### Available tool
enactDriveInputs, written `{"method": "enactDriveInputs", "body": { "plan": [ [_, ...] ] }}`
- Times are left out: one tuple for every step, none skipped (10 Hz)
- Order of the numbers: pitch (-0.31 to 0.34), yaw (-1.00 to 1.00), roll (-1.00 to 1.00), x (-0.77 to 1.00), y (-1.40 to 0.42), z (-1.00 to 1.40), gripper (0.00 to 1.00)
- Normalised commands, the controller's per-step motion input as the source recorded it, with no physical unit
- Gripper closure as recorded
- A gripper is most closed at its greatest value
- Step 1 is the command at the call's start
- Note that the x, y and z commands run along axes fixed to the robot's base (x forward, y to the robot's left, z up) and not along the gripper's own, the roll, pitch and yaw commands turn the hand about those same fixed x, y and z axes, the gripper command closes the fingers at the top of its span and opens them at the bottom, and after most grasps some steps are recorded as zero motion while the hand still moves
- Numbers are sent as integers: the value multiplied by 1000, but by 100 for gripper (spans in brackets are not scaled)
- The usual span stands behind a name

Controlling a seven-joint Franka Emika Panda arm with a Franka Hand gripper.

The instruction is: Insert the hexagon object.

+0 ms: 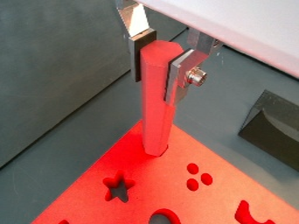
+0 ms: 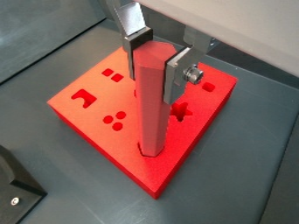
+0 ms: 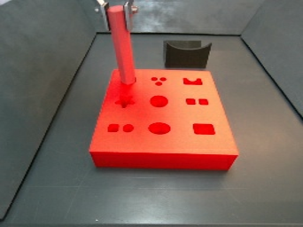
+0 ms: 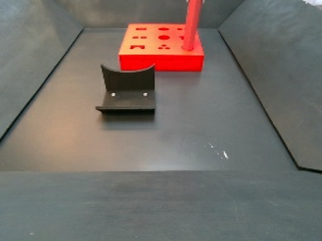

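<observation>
The end effector [image 2: 156, 54] is clenched on the top of the hexagon object [image 2: 152, 101], one silver finger [image 2: 135, 24] on one flat side and the other plate, with its screw, pressed on the opposite side; both wrist views show the dark pads against the rod. In a side view the end effector [image 3: 116, 7] sits at the top edge of the frame, above the far left part of the red block.

The largest thing is the dark surface [image 4: 164, 132], a flat floor boxed in by grey walls. On it lies the red block [image 3: 162, 120], a flat square slab with shaped holes cut in its top: circles, squares, a star, a cluster of small dots and a curved slot. In a side view the red block [image 4: 161, 46] rests at the far end of the floor, a short way behind the fixture.

The fixture [image 4: 126, 89], a dark L-shaped bracket on a base plate, stands on the floor; in a side view the fixture [image 3: 185, 52] is just behind the block's far edge.

The hexagon object [image 3: 120, 55] stands nearly upright, its lower end meeting the block's top near the far left corner, beside the star hole [image 1: 115, 186] and the dot cluster [image 1: 198, 178]. In a wrist view the lower end of the hexagon object [image 1: 159, 105] sits in a hole in the block; how deep it reaches cannot be told.
</observation>
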Motion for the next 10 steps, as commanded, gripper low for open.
{"method": "enactDriveInputs", "body": {
  "plan": [
    [46, 34, 80, 71, 0, -317, 100],
    [0, 0, 0, 0, 17, 0, 100],
    [0, 43, 41, 0, 0, -426, 100],
    [113, 97, 104, 0, 43, -849, 100],
    [121, 280, 23, 31, 117, -863, 100],
    [99, 463, 0, 231, 117, -920, 100],
    [93, 554, 0, 271, 97, -911, 100],
    [77, 523, 0, 349, 80, -966, 100],
    [0, 0, 0, 0, 17, 0, 100],
    [0, 0, 0, 0, 0, 0, 100]
  ]
}}
